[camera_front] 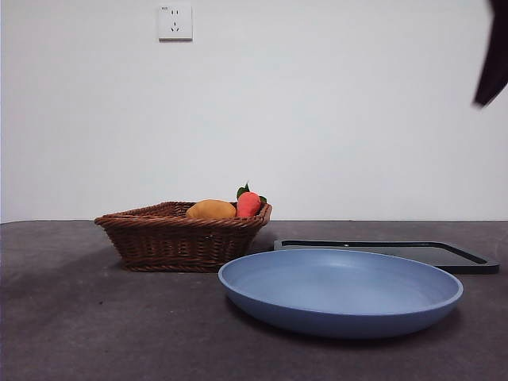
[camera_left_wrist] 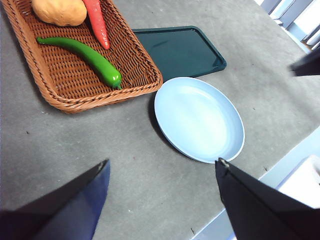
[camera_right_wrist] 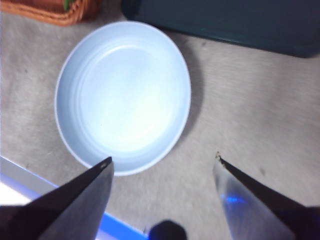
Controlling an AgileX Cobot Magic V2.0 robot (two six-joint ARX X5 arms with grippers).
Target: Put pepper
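Note:
The pepper is a glossy green, slightly curved vegetable lying in the brown wicker basket, beside a red-orange vegetable and a yellow-orange oval fruit. The basket wall hides the pepper in the front view. My left gripper hangs open high above the table, off the basket's near side, holding nothing. My right gripper is open and empty too, above the table, off the right end of the blue plate. The plate is empty.
A dark green tray lies flat behind the plate and next to the basket. A black arm tip shows at the front view's top right corner. A dark gripper part shows at the left wrist view's edge.

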